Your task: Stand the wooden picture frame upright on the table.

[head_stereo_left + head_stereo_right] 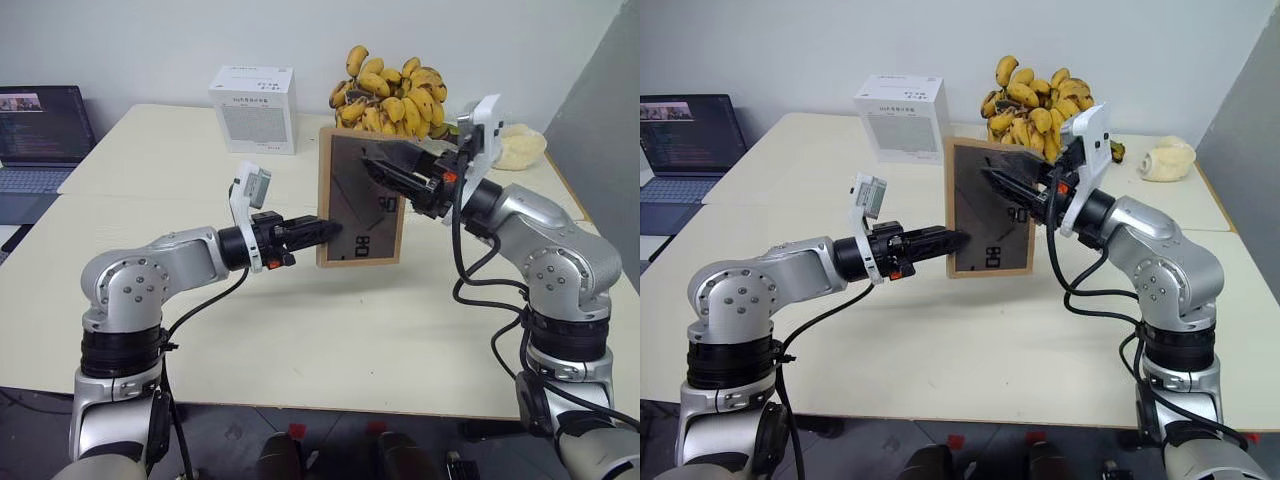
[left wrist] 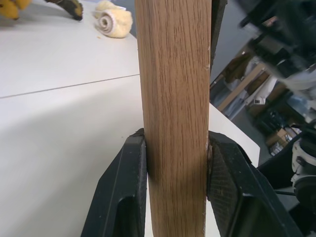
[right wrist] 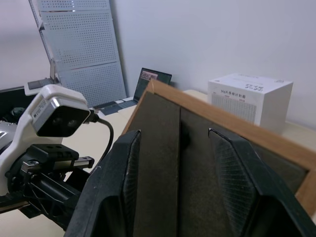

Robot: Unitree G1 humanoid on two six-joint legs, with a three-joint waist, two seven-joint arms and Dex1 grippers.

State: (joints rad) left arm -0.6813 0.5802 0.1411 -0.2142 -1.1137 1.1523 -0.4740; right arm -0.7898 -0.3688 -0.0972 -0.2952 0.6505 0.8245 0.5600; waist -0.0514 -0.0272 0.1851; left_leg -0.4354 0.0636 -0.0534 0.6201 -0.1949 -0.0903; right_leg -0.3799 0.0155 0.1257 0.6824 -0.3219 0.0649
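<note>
Two arms met at the wooden picture frame (image 1: pixel 361 197) in the centre of the left eye view, where it was held upright above the tabletop (image 1: pixel 330 330) with its dark grey back toward the camera. The left gripper (image 1: pixel 325 230) clamped the frame's left edge; the right gripper (image 1: pixel 375 168) reached across the back from the right. Behind stood a white box (image 1: pixel 254 108) and a bunch of bananas (image 1: pixel 392 95), with a laptop (image 1: pixel 42 135) at far left.

In the left wrist view, the jaws pinched the light-wood edge between both fingers (image 2: pixel 121 192).

In the right wrist view, the jaws stood spread, fingers (image 3: pixel 116 187) over the back panel without closing on anything.
</note>
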